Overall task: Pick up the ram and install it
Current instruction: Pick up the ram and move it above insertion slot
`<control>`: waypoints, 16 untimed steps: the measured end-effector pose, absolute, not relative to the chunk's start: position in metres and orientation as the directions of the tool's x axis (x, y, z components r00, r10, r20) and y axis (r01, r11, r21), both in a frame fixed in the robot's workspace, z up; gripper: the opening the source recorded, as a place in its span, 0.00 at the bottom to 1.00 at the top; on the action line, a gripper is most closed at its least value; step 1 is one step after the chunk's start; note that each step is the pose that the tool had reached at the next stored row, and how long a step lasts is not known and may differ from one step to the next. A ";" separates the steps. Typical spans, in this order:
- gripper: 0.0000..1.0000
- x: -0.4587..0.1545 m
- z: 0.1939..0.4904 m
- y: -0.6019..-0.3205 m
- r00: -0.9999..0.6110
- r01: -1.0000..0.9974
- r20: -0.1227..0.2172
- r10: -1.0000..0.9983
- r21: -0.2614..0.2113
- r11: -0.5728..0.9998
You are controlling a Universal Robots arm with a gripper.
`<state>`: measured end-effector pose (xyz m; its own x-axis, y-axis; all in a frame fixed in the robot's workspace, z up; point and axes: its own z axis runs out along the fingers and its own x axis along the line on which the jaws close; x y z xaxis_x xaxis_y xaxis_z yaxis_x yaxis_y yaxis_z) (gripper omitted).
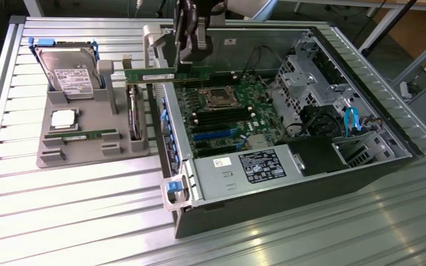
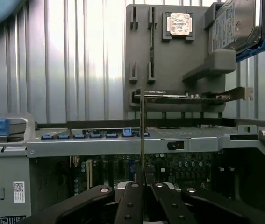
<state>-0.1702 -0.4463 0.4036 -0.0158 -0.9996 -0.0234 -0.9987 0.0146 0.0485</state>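
The ram point(image 1: 170, 75) is a long green stick. My gripper point(image 1: 188, 62) is shut on its top edge and holds it level in the air, over the open computer case's wall on the exterior view's left. Below and beyond it lies the motherboard point(image 1: 228, 113) with its processor socket point(image 1: 217, 98) and dark memory slots point(image 1: 217, 119). In the wrist view the ram point(image 2: 142, 126) shows edge-on as a thin upright line rising from between my fingers point(image 2: 131, 203), with my gripper point(image 2: 144, 189) above the case interior.
A grey parts holder point(image 1: 57, 158) on the exterior view's left carries a hard drive point(image 1: 69, 72), a silver processor point(image 1: 64, 118), another green stick point(image 1: 87, 134) and an upright card point(image 1: 133, 111). The case point(image 1: 294, 188) contains a power supply point(image 1: 261, 166) and drive cages point(image 1: 309, 72).
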 end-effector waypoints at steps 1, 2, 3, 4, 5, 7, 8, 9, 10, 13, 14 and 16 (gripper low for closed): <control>0.11 -0.167 0.404 -0.446 -0.016 -0.999 -0.024 -1.000 0.048 0.015; 0.11 -0.166 0.404 -0.446 -0.016 -0.999 -0.023 -1.000 0.048 0.015; 0.11 -0.163 0.404 -0.446 -0.016 -0.999 -0.024 -1.000 0.048 0.015; 0.11 -0.160 0.404 -0.446 -0.016 -0.999 -0.023 -1.000 0.048 0.015; 0.11 -0.158 0.404 -0.446 -0.016 -0.999 -0.023 -1.000 0.048 0.015; 0.11 -0.154 0.404 -0.446 -0.016 -0.999 -0.023 -1.000 0.049 0.015; 0.11 -0.150 0.404 -0.446 -0.016 -0.999 -0.023 -1.000 0.048 0.015; 0.11 -0.147 0.404 -0.446 -0.016 -0.999 -0.023 -1.000 0.049 0.015; 0.11 -0.145 0.404 -0.446 -0.016 -0.999 -0.023 -1.000 0.049 0.015; 0.11 -0.135 0.404 -0.446 -0.016 -0.999 -0.023 -1.000 0.049 0.015; 0.11 -0.132 0.404 -0.446 -0.016 -0.999 -0.023 -1.000 0.049 0.015; 0.11 -0.124 0.404 -0.446 -0.016 -0.999 -0.023 -1.000 0.049 0.015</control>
